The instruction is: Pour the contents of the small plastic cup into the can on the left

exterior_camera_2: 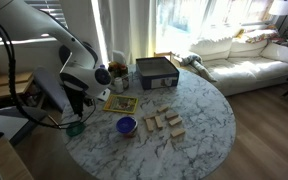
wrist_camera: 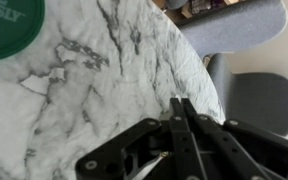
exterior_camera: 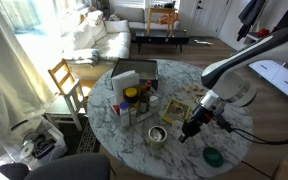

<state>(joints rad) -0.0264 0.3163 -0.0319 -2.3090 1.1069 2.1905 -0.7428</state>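
The can [exterior_camera: 157,135] is a short silver tin standing on the round marble table [exterior_camera: 174,150], near its front edge. It shows in both exterior views [exterior_camera_2: 126,125]. My gripper [exterior_camera: 191,129] hovers low over the table just right of the can, between it and a green disc [exterior_camera: 213,156]. In the wrist view the fingers [wrist_camera: 181,101] are pressed together most likely with something thin between them, over bare marble. The green disc [wrist_camera: 9,25] sits at that view's top left. I cannot make out a small plastic cup in any view.
Jars with yellow and red lids [exterior_camera: 132,100] and a grey box [exterior_camera: 134,72] stand at the back of the table. Wooden blocks [exterior_camera_2: 164,121] and a yellow card [exterior_camera_2: 121,102] lie mid-table. A grey chair [wrist_camera: 234,25] stands past the table edge.
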